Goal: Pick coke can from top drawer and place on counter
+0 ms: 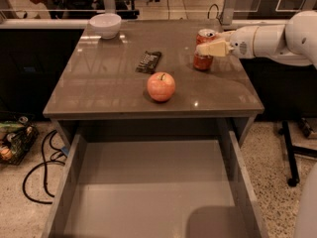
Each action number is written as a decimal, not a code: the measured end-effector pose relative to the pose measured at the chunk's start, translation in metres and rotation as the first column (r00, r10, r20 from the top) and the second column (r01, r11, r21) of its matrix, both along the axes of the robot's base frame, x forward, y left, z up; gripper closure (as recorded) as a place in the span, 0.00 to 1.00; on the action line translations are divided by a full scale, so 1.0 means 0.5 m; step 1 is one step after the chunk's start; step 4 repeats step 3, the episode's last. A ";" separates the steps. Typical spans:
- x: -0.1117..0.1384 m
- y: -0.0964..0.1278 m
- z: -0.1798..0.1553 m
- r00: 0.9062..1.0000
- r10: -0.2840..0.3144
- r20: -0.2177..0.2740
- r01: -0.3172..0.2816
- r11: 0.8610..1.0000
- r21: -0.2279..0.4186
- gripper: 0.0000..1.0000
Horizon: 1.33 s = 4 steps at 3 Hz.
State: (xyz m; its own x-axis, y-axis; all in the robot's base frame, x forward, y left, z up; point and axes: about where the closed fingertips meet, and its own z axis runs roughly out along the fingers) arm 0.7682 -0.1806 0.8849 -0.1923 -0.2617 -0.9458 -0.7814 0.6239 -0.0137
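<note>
The coke can (pixel 203 59) stands upright on the right rear part of the counter (pixel 114 78), red with a silver top. My gripper (pixel 209 48) reaches in from the right on a white arm and is partly open at the can at mid-height, one cream finger (pixel 214 48) crossing its front. The can's base is at the counter surface. The top drawer (pixel 148 192) is pulled out wide below the counter's front edge, and its grey bottom is bare.
A red-orange apple (pixel 161 86) sits near the middle front of the counter. A dark flat packet (pixel 148 62) lies behind it. A white bowl (pixel 105 25) stands at the back left. Cables (pixel 37 170) lie on the floor at left, a stand base (pixel 292 157) at right.
</note>
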 end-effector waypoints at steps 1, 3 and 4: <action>0.001 0.007 -0.003 1.000 0.005 -0.002 -0.005 1.000 0.001 0.35; 0.004 0.019 -0.008 1.000 0.013 -0.006 -0.013 1.000 0.003 0.00; 0.004 0.019 -0.008 1.000 0.013 -0.006 -0.013 1.000 0.003 0.00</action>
